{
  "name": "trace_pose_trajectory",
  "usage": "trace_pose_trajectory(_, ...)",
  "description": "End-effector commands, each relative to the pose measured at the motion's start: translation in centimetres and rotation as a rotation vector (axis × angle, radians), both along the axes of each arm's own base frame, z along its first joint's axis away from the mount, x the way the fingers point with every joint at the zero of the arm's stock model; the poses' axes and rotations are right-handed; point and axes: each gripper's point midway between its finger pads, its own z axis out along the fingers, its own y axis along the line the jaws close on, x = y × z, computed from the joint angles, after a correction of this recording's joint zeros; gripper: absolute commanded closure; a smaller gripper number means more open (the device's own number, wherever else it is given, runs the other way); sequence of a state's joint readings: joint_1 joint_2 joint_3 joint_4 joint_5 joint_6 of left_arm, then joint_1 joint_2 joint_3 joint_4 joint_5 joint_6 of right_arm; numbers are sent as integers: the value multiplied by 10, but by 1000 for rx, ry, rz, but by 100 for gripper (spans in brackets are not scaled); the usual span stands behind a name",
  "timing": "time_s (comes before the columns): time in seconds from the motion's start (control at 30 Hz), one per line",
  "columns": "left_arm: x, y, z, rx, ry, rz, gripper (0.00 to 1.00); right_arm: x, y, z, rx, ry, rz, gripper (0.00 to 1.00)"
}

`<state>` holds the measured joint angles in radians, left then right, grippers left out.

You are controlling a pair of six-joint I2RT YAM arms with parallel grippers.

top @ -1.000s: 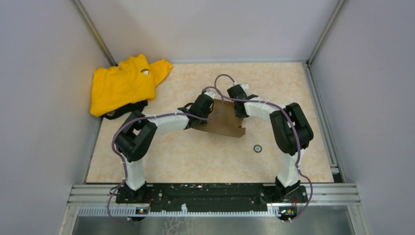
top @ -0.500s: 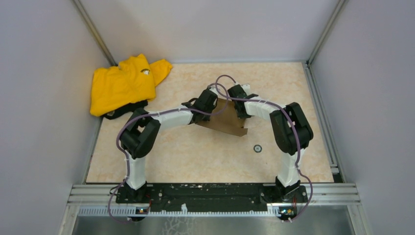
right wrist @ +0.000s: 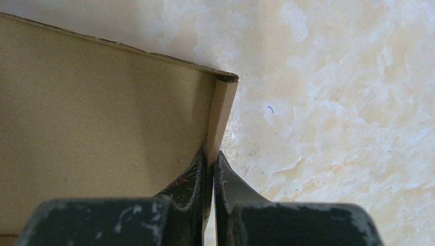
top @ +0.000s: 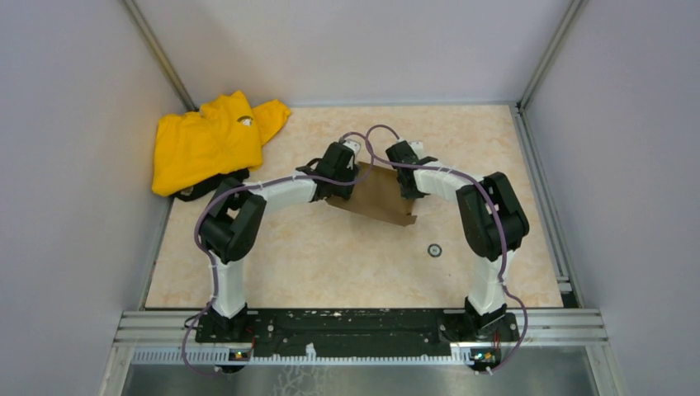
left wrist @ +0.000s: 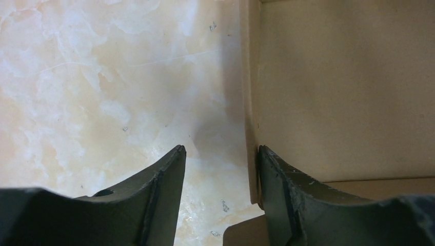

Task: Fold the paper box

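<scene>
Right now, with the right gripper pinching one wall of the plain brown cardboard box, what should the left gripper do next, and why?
Probably close the left gripper on the left wall of the plain brown cardboard box: its open jaws straddle that wall, while the right gripper pinches the opposite one.

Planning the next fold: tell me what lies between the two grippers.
The box lies between the left gripper and the right gripper; the top view shows it.

Overhead wide; both wrists close on paper box [top: 378, 198]
</scene>
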<state>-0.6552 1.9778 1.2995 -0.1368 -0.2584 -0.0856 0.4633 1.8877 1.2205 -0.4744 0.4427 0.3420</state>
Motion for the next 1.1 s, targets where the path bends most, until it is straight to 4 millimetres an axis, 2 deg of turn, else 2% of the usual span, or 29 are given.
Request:
trace_pose_trajectory(0.0, 21, -12, 25, -99, -66, -19, 39, -21, -17, -4, -60, 118, 32, 100)
trace_pose_trajectory(0.27, 19, -44, 54, -274, -132, -142, 34, -22, -16, -6, -55, 123, 34, 100)
trace_pose_trajectory(0.43, 24, -44, 60, -295, -157, -123, 33, -23, -15, -6, -50, 126, 38, 100)
trace_pose_trajectory(0.57, 28, -24, 80, -290, -227, -32, 34, -23, -14, -6, -37, 126, 39, 100)
trace_pose_trajectory(0.7, 27, 9, 115, -253, -310, 109, 38, -22, -12, -5, 4, 124, 40, 100)
trace_pose_trajectory(0.83, 15, 35, 151, -251, -342, 210, 41, -18, -11, -7, 49, 130, 23, 100)
trace_pose_trajectory(0.97, -1, 56, 168, -246, -335, 286, 42, -16, -13, -2, 56, 128, -25, 100)
trace_pose_trajectory(1.07, -12, 59, 175, -277, -314, 301, 42, -15, -14, 4, 74, 127, -87, 100)
